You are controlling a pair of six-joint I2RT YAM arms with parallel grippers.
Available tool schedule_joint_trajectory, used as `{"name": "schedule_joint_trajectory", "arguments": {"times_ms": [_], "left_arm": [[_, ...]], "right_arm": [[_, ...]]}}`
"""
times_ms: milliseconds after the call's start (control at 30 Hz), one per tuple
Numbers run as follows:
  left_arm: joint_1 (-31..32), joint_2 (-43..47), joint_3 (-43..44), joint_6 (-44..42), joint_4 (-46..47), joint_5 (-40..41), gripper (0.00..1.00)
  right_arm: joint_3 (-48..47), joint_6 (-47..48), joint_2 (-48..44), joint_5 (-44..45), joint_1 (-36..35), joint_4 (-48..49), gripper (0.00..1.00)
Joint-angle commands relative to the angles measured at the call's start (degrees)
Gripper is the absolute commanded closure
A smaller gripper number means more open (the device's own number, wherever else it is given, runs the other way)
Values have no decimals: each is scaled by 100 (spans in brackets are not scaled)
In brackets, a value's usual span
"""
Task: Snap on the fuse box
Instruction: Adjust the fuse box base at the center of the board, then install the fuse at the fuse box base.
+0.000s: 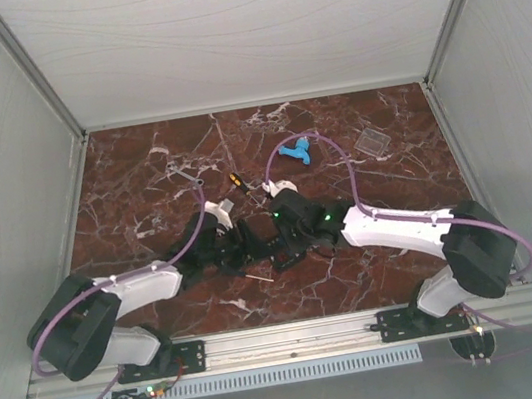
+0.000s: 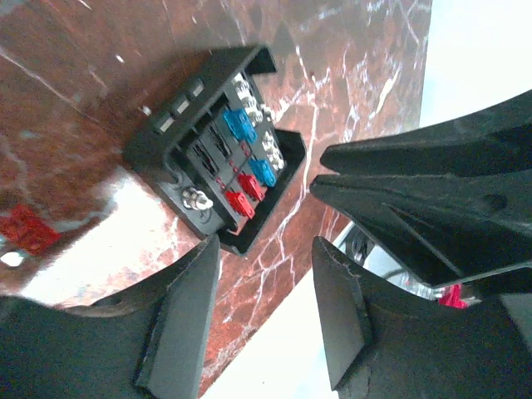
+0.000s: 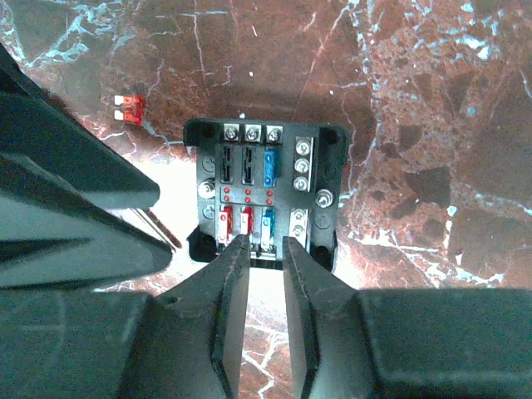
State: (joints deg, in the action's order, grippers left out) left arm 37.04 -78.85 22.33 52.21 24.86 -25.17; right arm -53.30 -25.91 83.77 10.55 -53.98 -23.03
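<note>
The fuse box (image 3: 262, 191) is a square black box, uncovered, with red and blue fuses inside, lying on the marble table. In the left wrist view the fuse box (image 2: 220, 170) sits just beyond my open, empty left gripper (image 2: 266, 245). My right gripper (image 3: 266, 241) has its jaws a narrow gap apart with nothing between them, its tips at the box's near edge by a blue fuse. The clear square cover (image 1: 373, 139) lies apart at the back right. In the top view both grippers, left (image 1: 245, 246) and right (image 1: 271, 244), meet at the table's middle and hide the box.
A light-blue plastic piece (image 1: 296, 151), a yellow-and-black-handled screwdriver (image 1: 235, 179) and a metal wrench (image 1: 187, 177) lie behind the grippers. A loose red fuse (image 3: 129, 108) lies left of the box. A thin stick (image 1: 258, 278) lies near the front. White walls enclose the table.
</note>
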Motion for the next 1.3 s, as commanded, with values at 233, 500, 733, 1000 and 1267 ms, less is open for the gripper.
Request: {"name": "schedule_joint_trajectory", "arguments": {"times_ms": [233, 500, 733, 1000, 1267], "left_arm": [[-737, -338, 549, -620, -379, 3, 53], [-790, -829, 846, -715, -298, -232, 57], [-790, -987, 913, -731, -276, -351, 60], [-785, -1146, 971, -735, -217, -444, 66], [-781, -1172, 949, -712, -200, -469, 70]], "right_arm": [[-671, 283, 688, 54, 45, 157, 84], [-888, 189, 1036, 317, 81, -35, 89], [-1016, 192, 1188, 330, 115, -105, 90], [-1142, 182, 1341, 316, 129, -198, 90], [-1221, 169, 1445, 200, 131, -352, 93]]}}
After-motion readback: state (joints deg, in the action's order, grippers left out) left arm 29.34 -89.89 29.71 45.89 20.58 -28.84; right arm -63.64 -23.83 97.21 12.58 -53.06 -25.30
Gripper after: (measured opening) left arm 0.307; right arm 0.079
